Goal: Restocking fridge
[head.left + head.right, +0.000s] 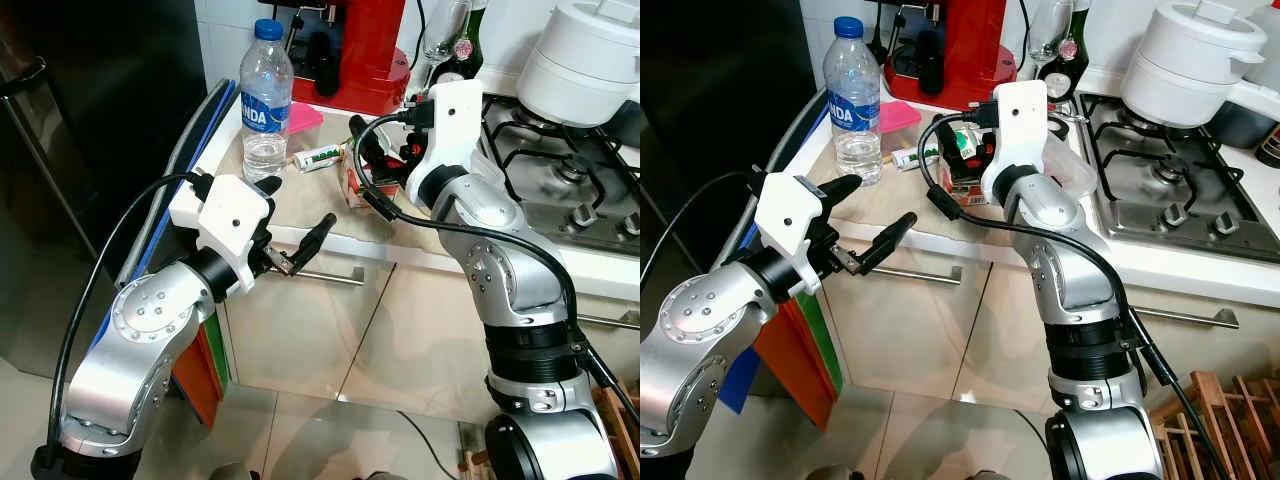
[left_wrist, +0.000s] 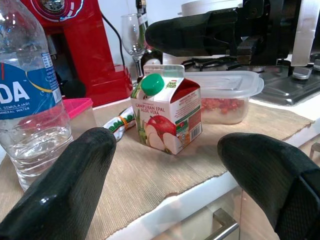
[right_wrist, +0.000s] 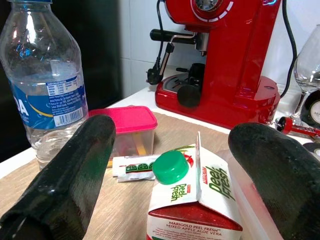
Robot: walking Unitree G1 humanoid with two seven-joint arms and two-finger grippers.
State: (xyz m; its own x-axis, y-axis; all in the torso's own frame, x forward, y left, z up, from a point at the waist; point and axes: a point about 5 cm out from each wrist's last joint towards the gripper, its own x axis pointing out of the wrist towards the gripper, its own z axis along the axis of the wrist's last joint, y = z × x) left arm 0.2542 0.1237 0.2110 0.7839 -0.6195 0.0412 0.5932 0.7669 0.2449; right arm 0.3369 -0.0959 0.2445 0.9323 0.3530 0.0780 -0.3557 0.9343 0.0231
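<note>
Right gripper (image 3: 170,200) hovers with fingers spread wide either side of the juice carton (image 3: 192,200) near the bench's (image 2: 150,185) front edge; left gripper (image 1: 865,225), fingers also spread and empty, waits just off that edge.

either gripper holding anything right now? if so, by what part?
Nothing held. The right gripper is open, fingers either side of the juice carton top without touching it. The left gripper is open in front of the counter edge.
</note>
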